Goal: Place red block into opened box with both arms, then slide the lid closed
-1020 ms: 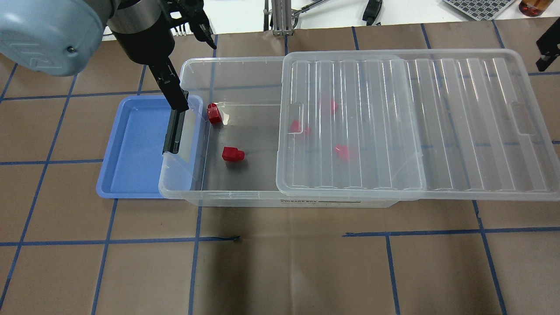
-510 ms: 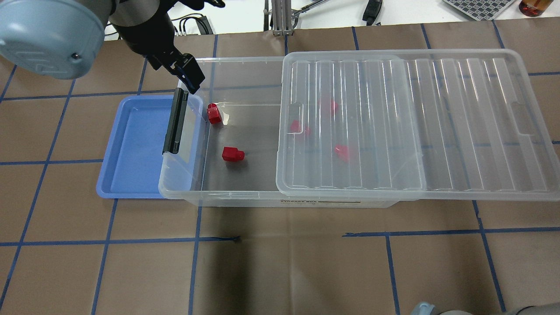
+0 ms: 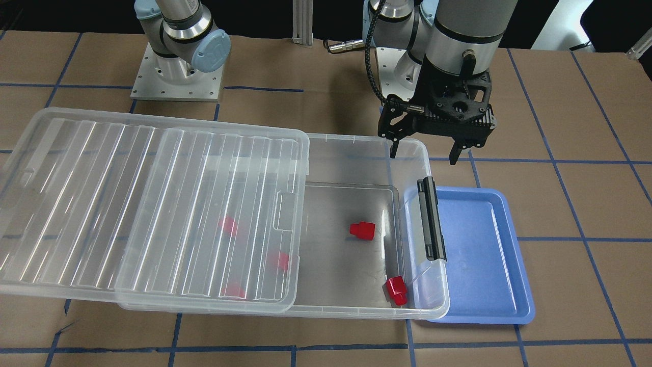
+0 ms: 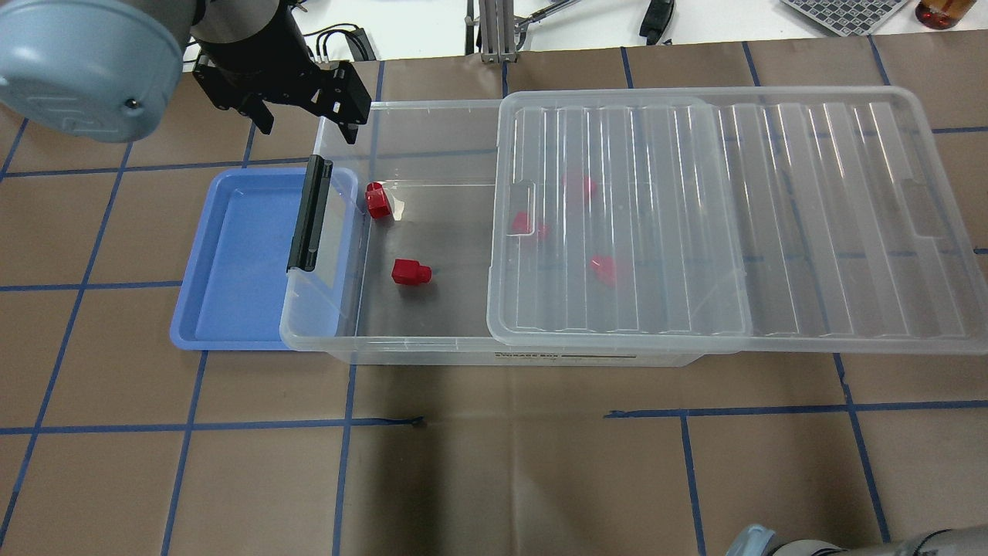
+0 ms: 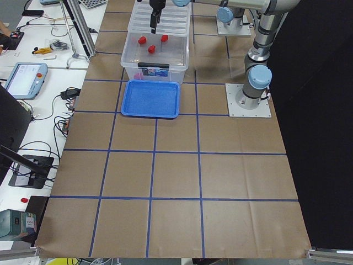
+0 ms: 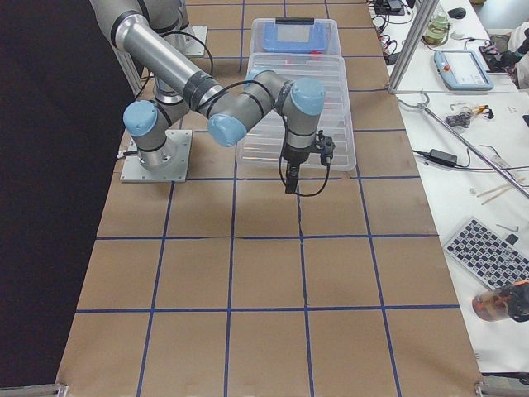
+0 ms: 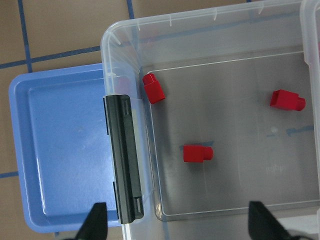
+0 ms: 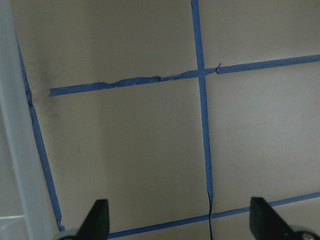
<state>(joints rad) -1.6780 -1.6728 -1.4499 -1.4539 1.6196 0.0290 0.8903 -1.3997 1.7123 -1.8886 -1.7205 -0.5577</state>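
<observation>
The left gripper hangs at the upper left of the overhead view, above the far left corner of the box, its jaws spread wide and holding nothing; its wrist view looks straight down on the open end. The box lies across the middle of the frame. The lid covers its right part and juts well past its right end, leaving the left part uncovered. One red block lies on the box floor in the open part, stub pointing right, and another block sits against the left wall near the black latch. Three more red shapes show blurred through the lid. A blue tray lies at the left, its edge under the box's latch end. The right gripper is over bare brown table crossed by blue tape lines — jaws wide apart, empty — and in the right side view it hangs just past the lid's near end
</observation>
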